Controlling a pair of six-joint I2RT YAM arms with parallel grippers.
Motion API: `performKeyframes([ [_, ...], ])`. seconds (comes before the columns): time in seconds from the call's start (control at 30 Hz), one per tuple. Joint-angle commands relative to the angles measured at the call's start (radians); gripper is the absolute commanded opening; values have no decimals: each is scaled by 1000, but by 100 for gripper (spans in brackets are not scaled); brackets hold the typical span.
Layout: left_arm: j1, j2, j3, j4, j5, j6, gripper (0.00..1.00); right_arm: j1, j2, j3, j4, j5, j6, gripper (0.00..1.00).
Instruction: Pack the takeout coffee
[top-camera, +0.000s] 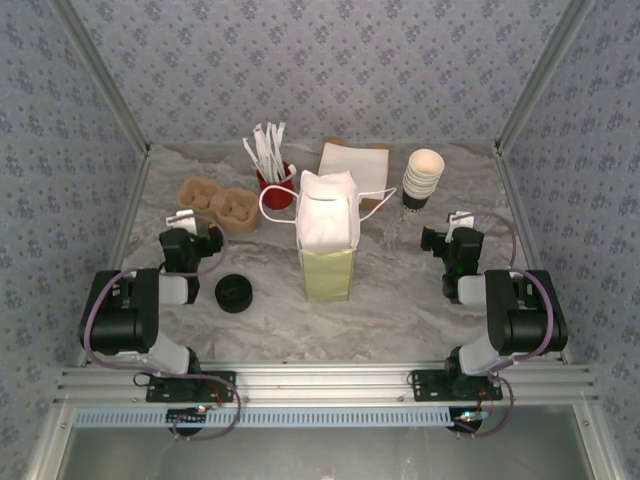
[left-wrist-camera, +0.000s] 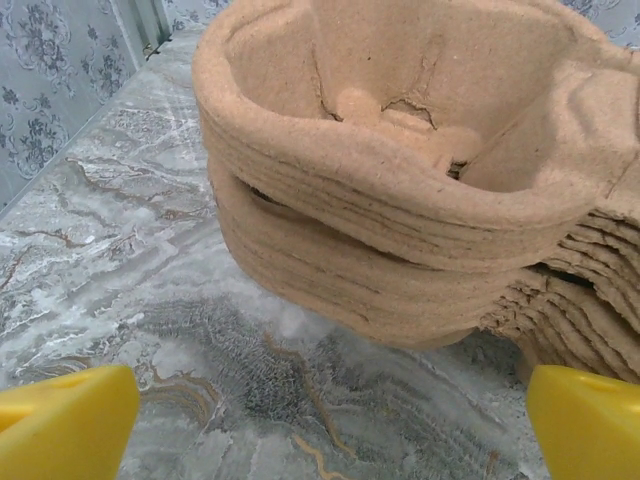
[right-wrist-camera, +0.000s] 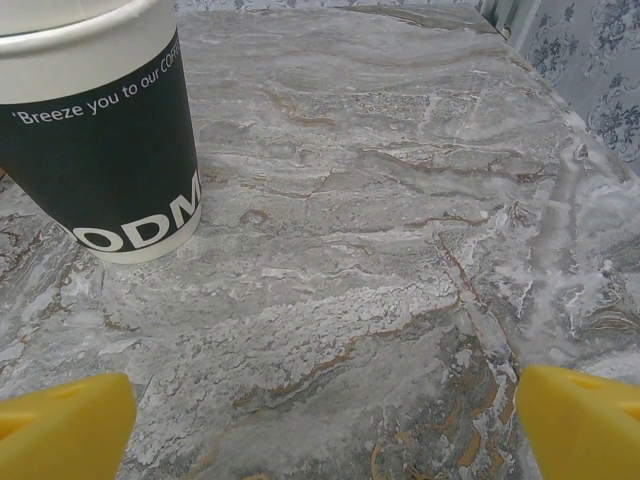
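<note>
Left wrist view: the left gripper (left-wrist-camera: 320, 425) is spread wide and holds nothing. Its yellow fingertips (left-wrist-camera: 60, 420) sit over bare tabletop (left-wrist-camera: 120, 250).
Directly ahead of it: a stack of pulp cup carriers (left-wrist-camera: 400, 200), close but not touched.
Right wrist view: the right gripper (right-wrist-camera: 320, 425) is also wide open and empty, over bare marble. The stack of unlidded cups (right-wrist-camera: 100, 130) stands ahead to its left, apart from it.
Task item: the takeout coffee (top-camera: 234, 293) stands upright on the tabletop beside the left forearm, nearer the bases than the left gripper, between that arm and the paper bag (top-camera: 325, 245).
Destination: the paper bag is upright at centre, and much taller than the cup.
Step in hand (judged): approach not begun. The left arm is the nearer one.
Method advised: draw back from the carriers, grip the cup body below the lid, keep it level, lift it above the bag's rim and lower it straight in.
Obstructions: the white bag handles (top-camera: 275, 200) loop outward, and the tall bag may tip if nudged.
Behind the bag: a red cup of stirrers (top-camera: 275, 175) and napkins (top-camera: 353, 160), out of the path.
</note>
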Motion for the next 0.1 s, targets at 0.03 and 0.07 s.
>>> performKeyframes([
  [0.03,-2,2,18,-11,20,16,99,0,1,4,27,-7,-12,100],
  [0.07,-3,1,18,-11,19,17,99,0,-1,3,27,-7,-12,100],
])
